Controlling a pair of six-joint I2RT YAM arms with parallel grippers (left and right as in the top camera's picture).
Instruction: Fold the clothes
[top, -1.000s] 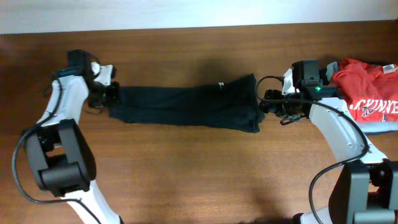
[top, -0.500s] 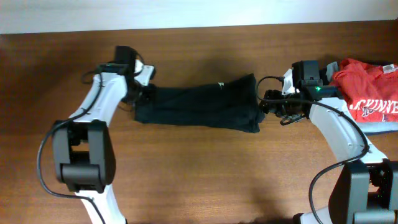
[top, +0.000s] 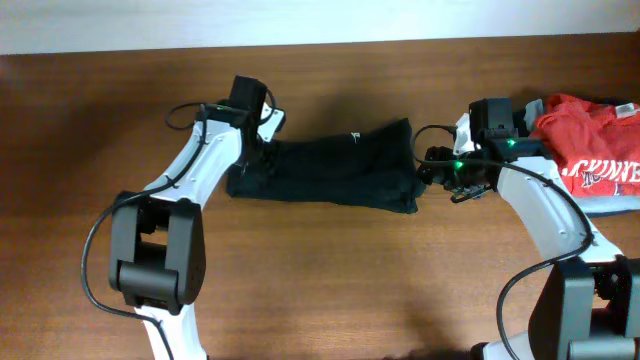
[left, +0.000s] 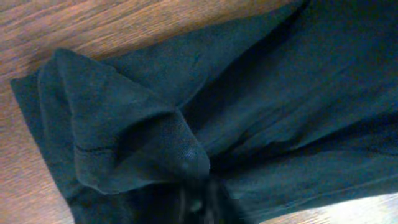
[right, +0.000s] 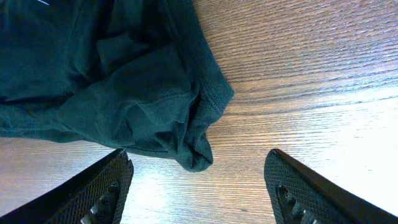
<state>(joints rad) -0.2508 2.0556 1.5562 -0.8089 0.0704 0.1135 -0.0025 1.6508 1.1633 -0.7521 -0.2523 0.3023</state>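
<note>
The clothes are a black T-shirt (top: 330, 165) lying in a long folded band across the middle of the table, with a small white mark near its top edge. My left gripper (top: 262, 152) is at its left end. In the left wrist view the shirt (left: 280, 93) rises in a bunched fold that runs into the dark jaws of the left gripper (left: 202, 202), which look shut on it. My right gripper (top: 428, 172) stands open at the right end. In the right wrist view the shirt (right: 112, 74) has its hem corner just ahead of the right gripper (right: 199, 186), untouched.
A red shirt with white lettering (top: 590, 140) lies at the right edge on top of a grey garment (top: 612, 206), just behind my right arm. The table's far edge (top: 320, 45) runs along the top of the overhead view.
My left gripper has travelled right, dragging the shirt's left end with it, so the black band is now shorter. The right arm has not moved.
</note>
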